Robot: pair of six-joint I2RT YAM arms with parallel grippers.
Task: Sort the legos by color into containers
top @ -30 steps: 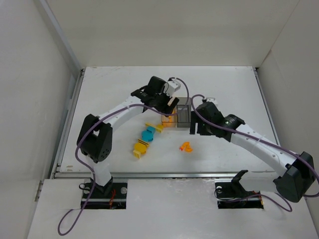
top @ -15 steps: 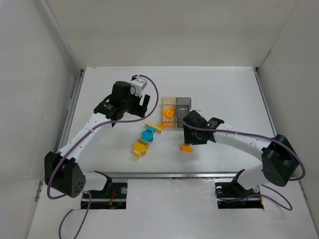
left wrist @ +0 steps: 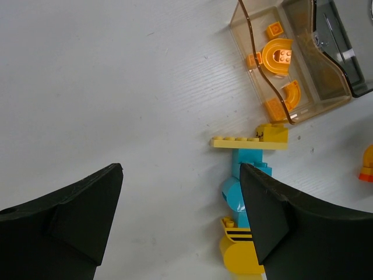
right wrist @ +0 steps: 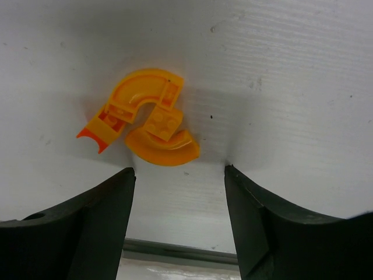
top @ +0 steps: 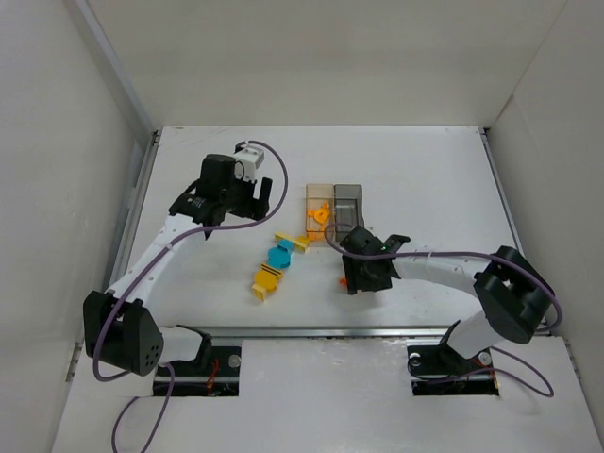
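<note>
Sorting partly done: several orange legos sit in amber box, grey box shows nothing inside. Orange cluster loose on surface under right hand, jaws apart, ungripped. Yellow and teal pieces unsorted near the 2 boxes; left hand spread wide, empty

One amber container and one grey container are sitting mid-table; one orange lego cluster and one yellow-teal lego row are lying loose.

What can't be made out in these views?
- Top view: the loose orange curved plastic lego pieces, hidden under the right arm's fingers.
- Left wrist view: smoky grey translucent box, cut by the frame edge; contents unclear.
- Left wrist view: yellow striped lego, cut by the bottom edge.
</note>
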